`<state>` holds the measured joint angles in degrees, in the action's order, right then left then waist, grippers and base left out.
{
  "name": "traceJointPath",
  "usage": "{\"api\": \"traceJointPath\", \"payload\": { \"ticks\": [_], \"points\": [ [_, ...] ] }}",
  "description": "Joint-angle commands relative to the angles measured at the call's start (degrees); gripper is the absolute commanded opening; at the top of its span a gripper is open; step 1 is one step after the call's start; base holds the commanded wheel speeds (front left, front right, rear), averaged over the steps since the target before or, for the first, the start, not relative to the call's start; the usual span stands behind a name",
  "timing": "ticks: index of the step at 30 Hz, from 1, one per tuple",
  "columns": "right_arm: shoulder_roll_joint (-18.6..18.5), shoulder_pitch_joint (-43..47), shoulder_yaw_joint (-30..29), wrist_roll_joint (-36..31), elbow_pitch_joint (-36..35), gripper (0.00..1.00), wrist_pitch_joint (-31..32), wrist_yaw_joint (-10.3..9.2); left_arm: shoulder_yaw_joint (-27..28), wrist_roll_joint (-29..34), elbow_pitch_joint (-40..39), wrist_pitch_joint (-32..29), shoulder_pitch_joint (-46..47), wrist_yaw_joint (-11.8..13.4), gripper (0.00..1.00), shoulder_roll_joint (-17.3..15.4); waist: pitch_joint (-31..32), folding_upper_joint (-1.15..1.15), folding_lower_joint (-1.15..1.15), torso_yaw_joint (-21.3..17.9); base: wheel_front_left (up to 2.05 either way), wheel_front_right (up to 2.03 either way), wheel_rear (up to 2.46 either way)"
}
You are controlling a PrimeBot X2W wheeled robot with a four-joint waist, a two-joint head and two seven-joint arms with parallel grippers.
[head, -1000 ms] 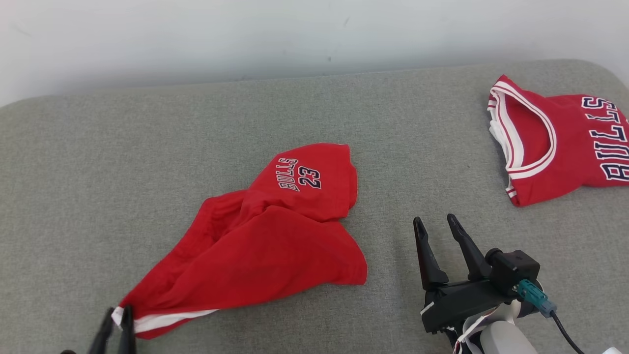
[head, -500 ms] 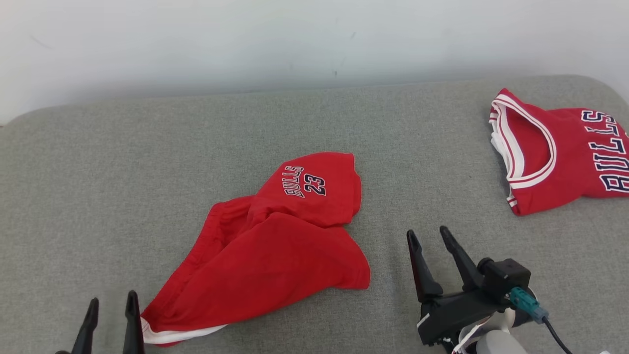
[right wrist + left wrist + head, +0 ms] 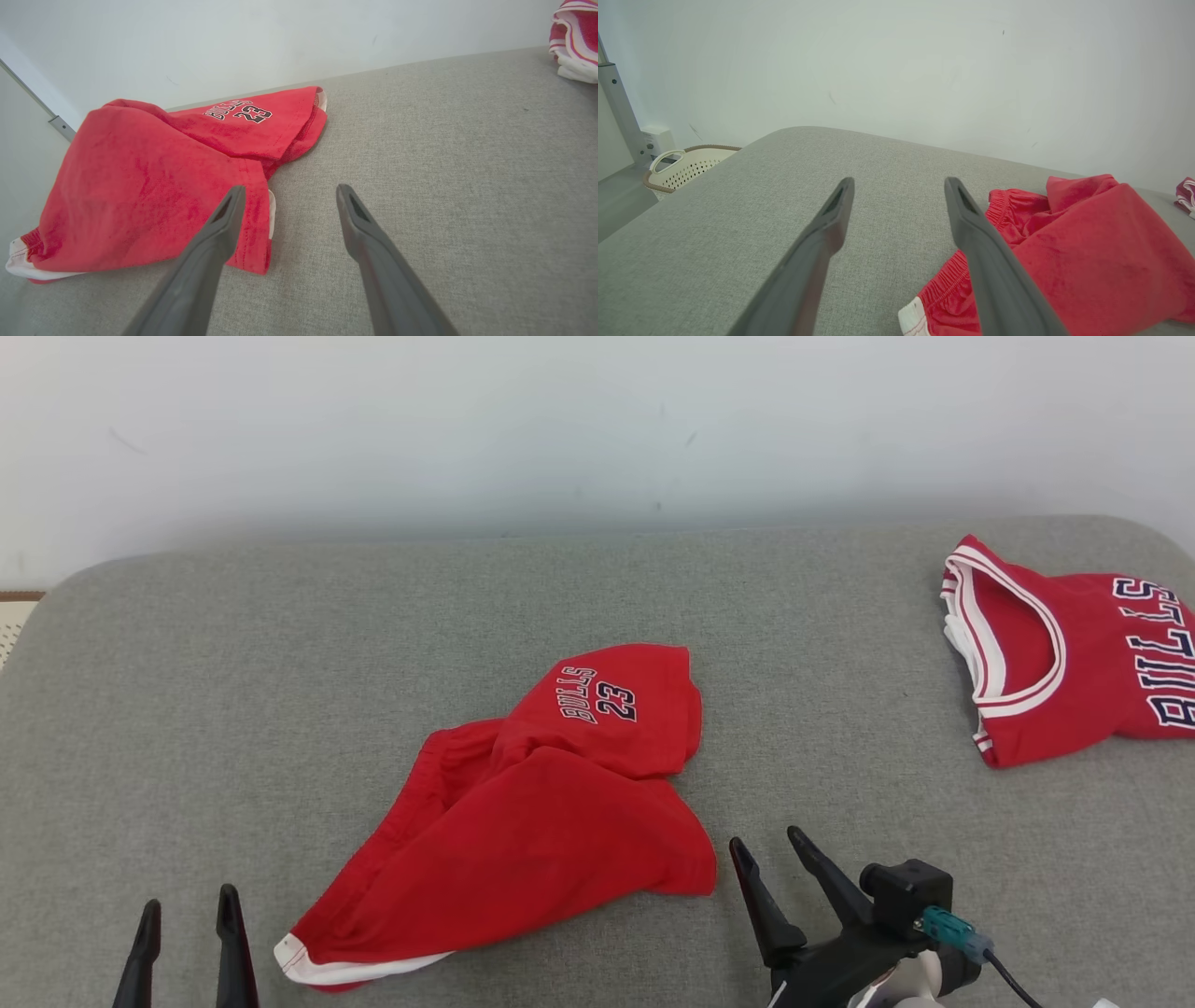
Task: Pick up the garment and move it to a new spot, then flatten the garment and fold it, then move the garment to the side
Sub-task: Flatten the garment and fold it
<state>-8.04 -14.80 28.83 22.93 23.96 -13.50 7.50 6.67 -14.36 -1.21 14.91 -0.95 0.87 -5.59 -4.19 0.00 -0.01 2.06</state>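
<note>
The grey fabric-covered surface (image 3: 280, 663) spreads wide under everything, backed by a pale wall. Near its middle lie the red Bulls shorts (image 3: 551, 821), the garment in hand. They are rumpled, one leg lapped over the other with the "BULLS 23" print facing up and the elastic waistband bunched on the robot's left. Well apart at the far right sits a red Bulls jersey (image 3: 1074, 663), folded.

The right gripper (image 3: 766, 838) hovers just beside the shorts' near right corner, fingers spread and empty. The left gripper (image 3: 188, 899) stands near the white-trimmed hem corner (image 3: 291, 956), likewise spread and gripping nothing.

As I judge it, the shorts have been set down at their spot. Flattening, folding and the move to the side are all left to do — the overlapped leg needs drawing out first.
</note>
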Motion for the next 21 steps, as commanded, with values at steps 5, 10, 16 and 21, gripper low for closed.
{"api": "traceJointPath", "payload": {
  "ticks": [5,10,16,21],
  "points": [
    [-1.48,-1.47,3.41,2.25,1.14,1.00,1.46,-0.02,0.60,1.73,0.62,0.20,-0.55,-1.41,1.00,1.13,0.64,0.00,0.01,0.87,0.00,0.00,0.00],
    [-2.50,-3.76,6.48,4.52,3.28,1.00,2.71,-0.02,0.58,2.14,1.15,0.21,0.21,-2.61,1.00,1.87,0.49,0.00,0.01,2.07,0.00,0.00,0.00],
    [-2.85,-5.90,9.00,6.68,7.35,1.00,3.01,-0.02,0.29,2.41,1.67,0.21,1.08,-3.49,1.00,2.33,-0.31,0.00,0.01,3.81,0.00,0.00,0.00],
    [-2.63,-7.93,11.18,8.05,10.33,0.30,2.27,-0.02,0.24,2.77,2.29,0.20,1.93,-4.20,1.00,2.53,-0.90,0.00,0.01,4.82,0.00,0.00,0.00]
  ]
}}
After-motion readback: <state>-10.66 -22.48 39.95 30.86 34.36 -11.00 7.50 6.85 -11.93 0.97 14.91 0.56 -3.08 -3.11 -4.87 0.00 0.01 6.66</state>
